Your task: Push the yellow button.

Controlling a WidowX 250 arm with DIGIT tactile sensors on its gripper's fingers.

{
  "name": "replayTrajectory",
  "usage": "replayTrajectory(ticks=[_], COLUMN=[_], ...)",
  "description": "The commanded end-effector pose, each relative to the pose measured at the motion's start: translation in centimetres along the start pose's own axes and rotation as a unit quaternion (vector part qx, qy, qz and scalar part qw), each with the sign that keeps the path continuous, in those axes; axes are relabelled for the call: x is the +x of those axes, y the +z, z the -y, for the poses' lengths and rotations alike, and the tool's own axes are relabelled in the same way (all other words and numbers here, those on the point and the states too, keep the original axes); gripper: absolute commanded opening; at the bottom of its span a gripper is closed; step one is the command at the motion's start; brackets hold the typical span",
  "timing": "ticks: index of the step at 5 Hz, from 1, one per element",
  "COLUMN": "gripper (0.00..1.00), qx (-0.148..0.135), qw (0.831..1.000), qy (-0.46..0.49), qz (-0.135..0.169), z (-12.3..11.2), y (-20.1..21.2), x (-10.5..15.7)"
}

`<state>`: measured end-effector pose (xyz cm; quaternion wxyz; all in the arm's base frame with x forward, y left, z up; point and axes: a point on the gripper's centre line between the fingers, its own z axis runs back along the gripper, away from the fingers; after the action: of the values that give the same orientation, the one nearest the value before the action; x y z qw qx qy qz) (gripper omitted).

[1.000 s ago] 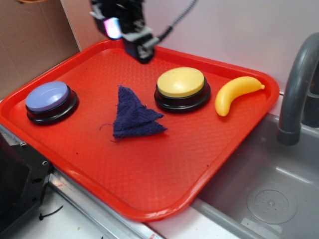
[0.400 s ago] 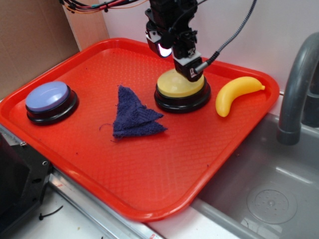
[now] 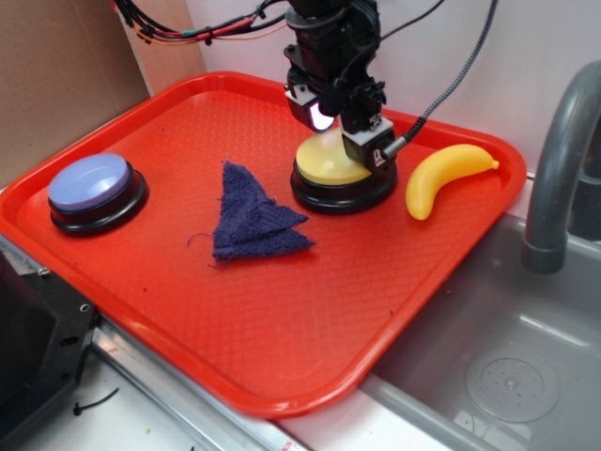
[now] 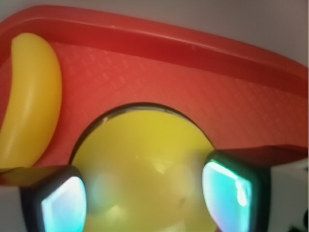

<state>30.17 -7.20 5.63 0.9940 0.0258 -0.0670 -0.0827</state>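
I see the big round yellow plastic button [image 3: 331,165] on its black base, sitting on the red plastic tray [image 3: 282,338] between a dark blue cloth and a yellow toy banana [image 3: 443,177]. My black gripper [image 3: 362,150] is right over it, fingers [image 4: 231,189] apart. I think I should press straight down on the middle so the dome sinks evenly

Yellow button [image 3: 329,162]: round yellow dome on black circular base, sitting upright, directly under fingers [image 4: 63,203], dome filling gap between them.

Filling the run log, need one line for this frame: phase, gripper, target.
phase: press | gripper: down on yellow button, jaw state unclear | blue-purple button, banana, cloth: untouched on red tray
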Motion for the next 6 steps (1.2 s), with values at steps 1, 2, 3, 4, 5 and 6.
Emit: replayTrajectory(ticks=[1,2,3,4,5,6], gripper=[1.0,1.0,1.0,1.0,1.0,1.0], qx=[0.017,0.027,0.029,0.027,0.031,0.031], qw=[0.999,0.999,0.999,1.0,0.999,0.999], qy=[-0.039,-0.02,-0.014,0.01,0.017,0.017], qz=[0.005,0.0,0.008,0.005,0.005,0.005], z=[0.1,-0.4,-0.8,-1.4,-1.6,-1.5], y=[4.9,7.5,8.8,10.6,11.5,12.0], x=[0.7,0.9,0.6,-0.5,-0.8,-1.1])
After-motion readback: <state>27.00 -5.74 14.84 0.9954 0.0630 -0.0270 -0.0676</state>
